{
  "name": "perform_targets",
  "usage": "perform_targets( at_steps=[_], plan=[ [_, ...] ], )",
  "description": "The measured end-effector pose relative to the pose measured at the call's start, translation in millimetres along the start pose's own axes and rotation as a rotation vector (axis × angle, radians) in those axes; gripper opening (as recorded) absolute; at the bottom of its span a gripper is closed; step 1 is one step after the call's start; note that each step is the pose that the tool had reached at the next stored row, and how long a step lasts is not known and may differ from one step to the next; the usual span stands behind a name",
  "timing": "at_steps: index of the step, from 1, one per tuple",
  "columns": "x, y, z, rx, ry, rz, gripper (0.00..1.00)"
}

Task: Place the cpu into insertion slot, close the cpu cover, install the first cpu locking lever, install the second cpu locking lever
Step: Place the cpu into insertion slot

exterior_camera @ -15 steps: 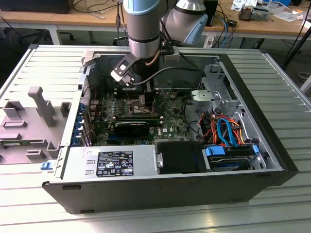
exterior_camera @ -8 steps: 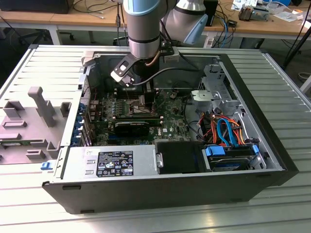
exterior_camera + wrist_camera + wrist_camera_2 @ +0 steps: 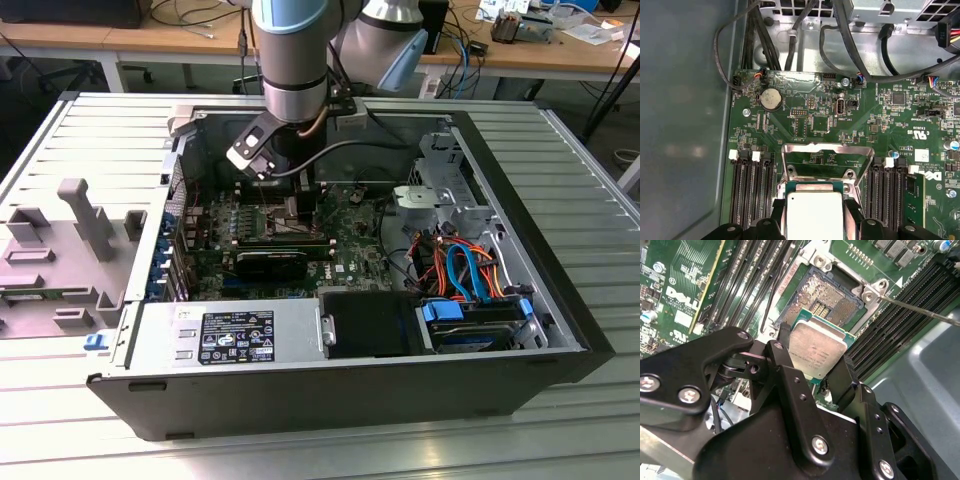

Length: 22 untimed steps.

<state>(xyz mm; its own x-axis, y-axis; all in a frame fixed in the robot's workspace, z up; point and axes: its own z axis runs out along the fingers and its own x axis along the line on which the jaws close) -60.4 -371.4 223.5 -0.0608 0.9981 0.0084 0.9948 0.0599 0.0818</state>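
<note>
Hand (image 3: 814, 354) is clamped on the cpu (image 3: 817, 347) by its edges, over the rim of the bare insertion slot (image 3: 827, 297), not seated. The cpu cover (image 3: 827, 149) stands flipped open. In the exterior view the hand sits about 11 o'clock from centre, inside the computer case (image 3: 300, 395).

Ribbed grey metal table (image 3: 565, 160) carries an open black computer case (image 3: 300, 395), laid on its side with the opening upward. At the exterior view's left, a grey moulded fixture (image 3: 60, 250) rests on the same surface, seemingly against the case wall.
</note>
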Motion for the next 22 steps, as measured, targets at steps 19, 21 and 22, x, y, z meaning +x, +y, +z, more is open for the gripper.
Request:
perform_targets(
  at_steps=[19,21,22],
  plan=[
    [-3.1,-6.4,2.0,0.0001,-0.0001,0.0,0.54],
    [-3.1,-6.4,2.3,0.0001,-0.0001,0.0,0.54],
    [-3.1,-6.4,2.4,0.0001,-0.0001,0.0,0.54]
  ],
)
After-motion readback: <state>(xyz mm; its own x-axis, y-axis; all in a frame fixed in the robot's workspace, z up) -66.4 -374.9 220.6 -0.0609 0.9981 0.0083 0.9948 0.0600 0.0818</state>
